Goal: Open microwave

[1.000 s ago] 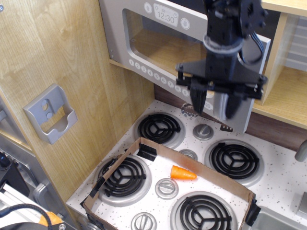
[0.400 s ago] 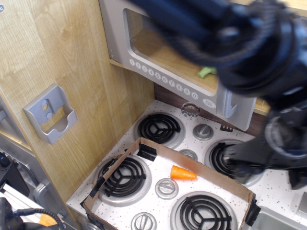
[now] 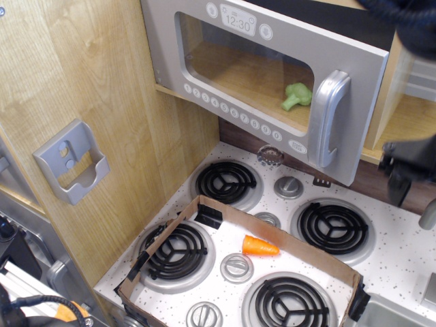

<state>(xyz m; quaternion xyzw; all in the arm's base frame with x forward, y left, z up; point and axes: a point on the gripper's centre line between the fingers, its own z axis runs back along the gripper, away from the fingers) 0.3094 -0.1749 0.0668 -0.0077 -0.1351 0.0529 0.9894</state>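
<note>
The grey toy microwave (image 3: 266,75) hangs above the stove. Its door, with a window and a 12:30 clock, stands angled out from the cabinet. The silver handle (image 3: 327,119) is on the door's right side. A green toy vegetable (image 3: 298,95) lies inside behind the window. Only a dark part of my gripper (image 3: 405,170) shows at the right edge, below and to the right of the handle and apart from it. One finger points down; the other is out of frame. A blurred piece of the arm (image 3: 405,17) crosses the top right corner.
A white stove top (image 3: 402,252) with several black burners and silver knobs lies below. A cardboard frame (image 3: 272,228) holds an orange carrot (image 3: 260,246). A grey holder (image 3: 71,161) hangs on the wooden wall at left. A wooden shelf (image 3: 409,129) is at right.
The arm was in front of the microwave handle, swept down to the right, and now sits at the right edge. The handle and green toy are uncovered.
</note>
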